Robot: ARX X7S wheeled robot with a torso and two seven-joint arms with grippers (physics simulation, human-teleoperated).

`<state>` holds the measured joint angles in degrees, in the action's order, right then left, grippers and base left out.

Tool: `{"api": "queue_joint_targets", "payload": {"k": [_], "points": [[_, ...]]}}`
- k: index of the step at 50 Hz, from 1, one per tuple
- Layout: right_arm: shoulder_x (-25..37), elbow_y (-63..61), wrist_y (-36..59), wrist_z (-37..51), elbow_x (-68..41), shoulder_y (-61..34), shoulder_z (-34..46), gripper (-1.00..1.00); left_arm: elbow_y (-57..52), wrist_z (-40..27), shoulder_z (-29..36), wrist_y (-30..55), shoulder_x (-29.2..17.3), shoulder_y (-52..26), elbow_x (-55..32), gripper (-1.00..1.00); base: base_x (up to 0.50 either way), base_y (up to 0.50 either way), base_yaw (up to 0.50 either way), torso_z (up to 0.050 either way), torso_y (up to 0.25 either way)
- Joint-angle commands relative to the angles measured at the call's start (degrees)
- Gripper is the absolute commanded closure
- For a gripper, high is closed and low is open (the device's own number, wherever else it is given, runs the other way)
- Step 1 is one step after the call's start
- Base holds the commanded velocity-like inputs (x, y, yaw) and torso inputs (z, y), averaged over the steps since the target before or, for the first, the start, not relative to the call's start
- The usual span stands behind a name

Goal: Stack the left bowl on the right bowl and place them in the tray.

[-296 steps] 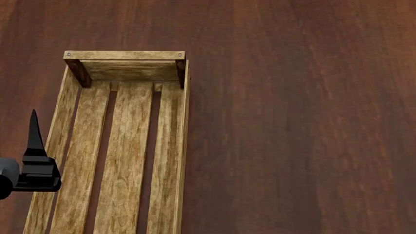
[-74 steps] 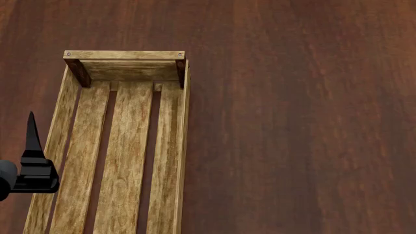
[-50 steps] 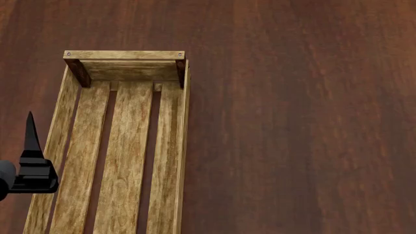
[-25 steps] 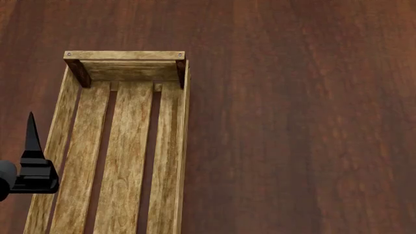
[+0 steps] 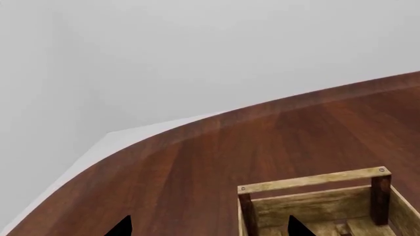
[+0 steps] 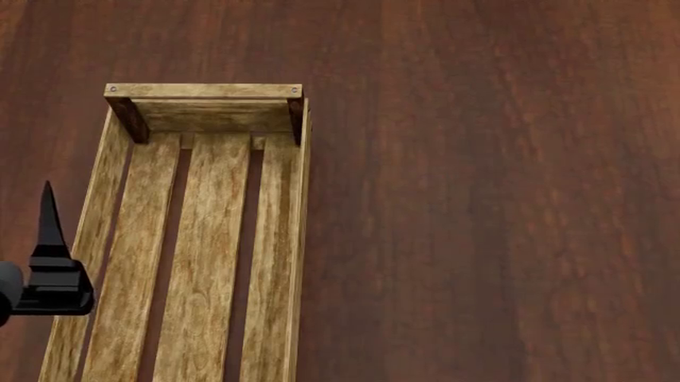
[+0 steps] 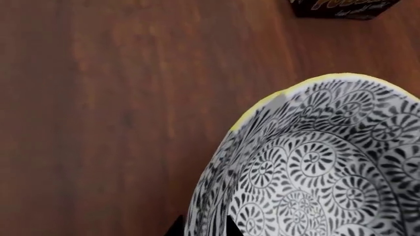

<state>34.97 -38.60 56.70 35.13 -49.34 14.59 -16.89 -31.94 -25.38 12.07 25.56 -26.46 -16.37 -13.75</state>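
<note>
The tray, a long light-wood crate with a slatted bottom, lies on the dark wood table with nothing in it; its far end also shows in the left wrist view. My left gripper is open, its fingers in the air at the tray's left side. A white bowl with black swirl patterns fills the right wrist view, with a thin yellow edge along its rim. My right gripper is shut on that bowl's wall, one finger inside and one outside. I cannot tell which bowl it is, and no bowl shows in the head view.
A small dark box stands on the table beyond the bowl in the right wrist view. The table's curved far edge meets a pale wall in the left wrist view. Bare table lies right of the tray.
My left gripper has drifted slightly to the left beside the tray. The tray has not moved.
</note>
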Motion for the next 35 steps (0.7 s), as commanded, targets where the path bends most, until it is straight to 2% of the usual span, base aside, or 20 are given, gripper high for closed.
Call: {"api": "queue_joint_targets", "payload": {"k": [1,16,35], "points": [[2.4,-8.9,6.8,5.7,-4.2,-1.1,-3.9,1.00,-0.1,-0.1,-0.3,-0.2,-0.2,0.1,-0.3,-1.00,0.00,0.00,0.00,0.000,0.000],[5.0,-13.7,13.7,11.7,-13.4,-6.4,-6.8,1.00,-0.8,-0.3,-0.6,-0.1,-0.4,0.3,-0.6,-1.00,0.00,0.00,0.00,0.000,0.000],[8.4,-11.5,22.7,26.2,-32.5,-24.2,-2.9,1.00,-1.1,-0.7,-2.1,-0.3,-0.8,0.7,-1.5,-1.00,0.00,0.00,0.00,0.000,0.000]]}}
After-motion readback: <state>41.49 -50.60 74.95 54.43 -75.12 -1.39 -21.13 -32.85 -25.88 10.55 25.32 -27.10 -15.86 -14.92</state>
